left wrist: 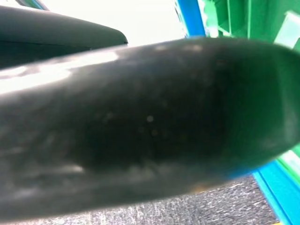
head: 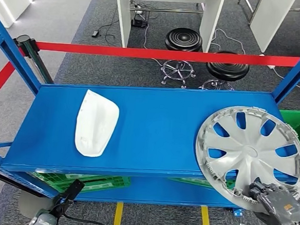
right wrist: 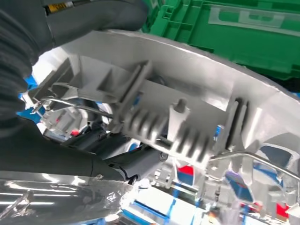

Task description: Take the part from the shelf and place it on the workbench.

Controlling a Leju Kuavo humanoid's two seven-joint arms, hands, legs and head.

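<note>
1. A blue metal shelf spans the head view, with blue uprights at both ends and a red barrier tape stretched behind it.
2. A silver hubcap sits at the shelf's right end, tilted, its near edge hanging past the shelf's front lip.
3. The right hand grips the hubcap's near rim, fingers on top and thumb underneath; the right wrist view shows its dark fingers against the ribbed inner face.
4. A white moulded plastic cover lies flat on the shelf's left half, well apart from the hubcap.
5. The left hand hangs low, below the shelf's front edge; whether it is open or closed cannot be told.
</note>
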